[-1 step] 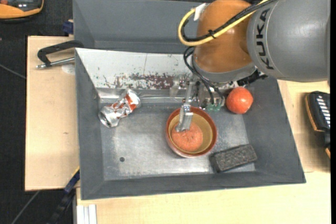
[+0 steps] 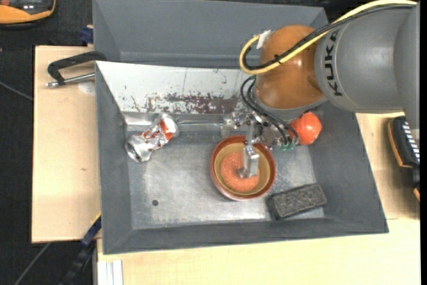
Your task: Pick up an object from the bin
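Bin: grey metal bin (image 2: 180, 193) with sloped walls; the floor is scuffed, with dark reddish speckling along the foot of the far wall.
Arm: grey KUKA arm (image 2: 373, 63) entering from the right, wrist under a rounded orange cover (image 2: 287, 73), pointing down into the bin.
Pincer position: pincer (image 2: 251, 170) lowered inside the round orange bowl with a yellowish-brown rim (image 2: 217, 173) — its metal tip is down at the bowl's orange inner surface, a little right of the bowl's middle.
Pincer state: cannot tell from this view whether it is released or clenched; nothing can be seen grasped in it.
Task's thing: the bowl sits upright on the bin floor, centre-right, nearer the front wall than the back.
Neighbour, front right: dark grey rectangular foam block (image 2: 297, 201), lying flat and slightly askew, just beside the bowl's lower right rim; contact cannot be judged.
Neighbour, right: orange-red ball (image 2: 309, 129), near the right wall, partly hidden by the wrist — apart from the bowl.
Neighbour, left: crushed silver drinks can with red and orange print (image 2: 152, 137), on its side near the left wall, well apart from the bowl and the pincer.
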